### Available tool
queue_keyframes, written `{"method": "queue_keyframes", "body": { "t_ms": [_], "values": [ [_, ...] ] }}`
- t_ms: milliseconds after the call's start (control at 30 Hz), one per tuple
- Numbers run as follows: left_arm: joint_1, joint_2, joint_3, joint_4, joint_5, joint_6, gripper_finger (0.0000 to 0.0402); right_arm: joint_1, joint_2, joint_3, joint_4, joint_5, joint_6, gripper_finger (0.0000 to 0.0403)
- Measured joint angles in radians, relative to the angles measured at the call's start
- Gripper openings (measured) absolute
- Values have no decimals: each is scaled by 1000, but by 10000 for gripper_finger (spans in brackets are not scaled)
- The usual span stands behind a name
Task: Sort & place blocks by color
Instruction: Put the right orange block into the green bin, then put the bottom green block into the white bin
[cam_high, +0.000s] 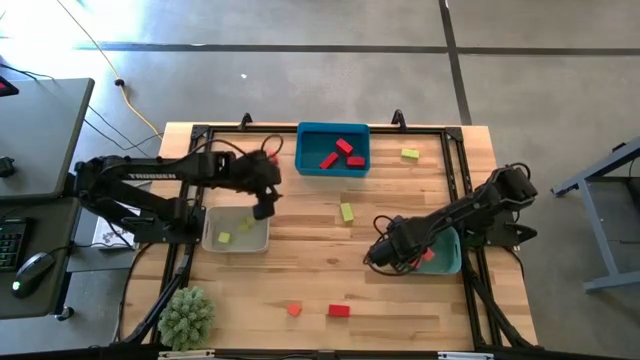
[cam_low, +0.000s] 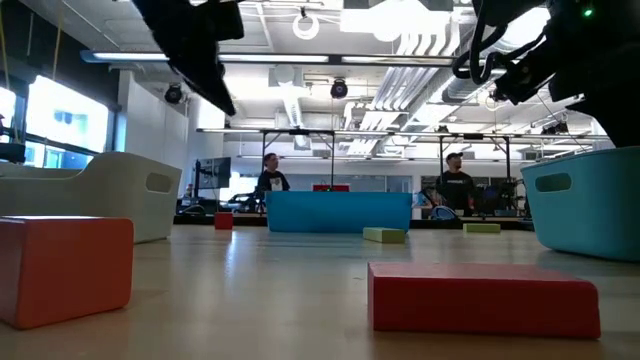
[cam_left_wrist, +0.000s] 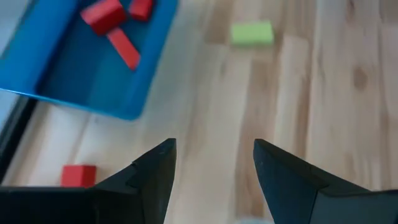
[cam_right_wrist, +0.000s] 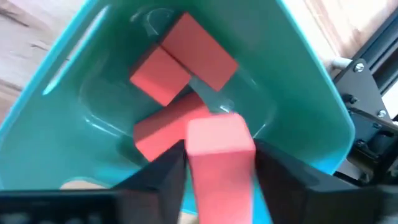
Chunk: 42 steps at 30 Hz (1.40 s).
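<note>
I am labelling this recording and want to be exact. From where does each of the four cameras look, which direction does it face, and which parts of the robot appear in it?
High view: above the table, facing straight down; both arms, blue tray, beige tray.
Low view: at table-top height, facing level across into the room; arms enter from above, red block nearest.
Left wrist view: past the open left gripper onto the wood and the blue tray.
Right wrist view: past the right gripper, an orange-red block between its fingers, into the teal tray.
Shared: high and left wrist views both show the blue tray.
</note>
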Motion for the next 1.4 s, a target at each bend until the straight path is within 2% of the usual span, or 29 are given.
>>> {"method": "queue_keyframes", "body": {
  "t_ms": [100,200,367,533,733,900,1133,1400],
  "values": [
    [43,0,0,49,-1,0,204,-7,0,0,-16,0,-3,224],
    [88,0,0,94,-1,0,204,-14,0,0,-40,4,-9,251],
    [168,0,0,163,-1,-1,204,-18,-2,33,-108,35,-6,247],
    [243,0,0,207,-1,-16,204,-41,-13,114,-141,169,-19,232],
    [312,0,0,216,-1,-20,204,-129,-39,190,-146,314,-109,228],
    [360,2,0,215,0,-42,204,-238,-76,223,-131,385,-211,228],
    [420,3,0,185,0,-93,204,-390,-126,262,52,396,-343,228],
    [485,3,0,31,31,-133,204,-501,-129,275,466,385,-466,228]
  ]
}}
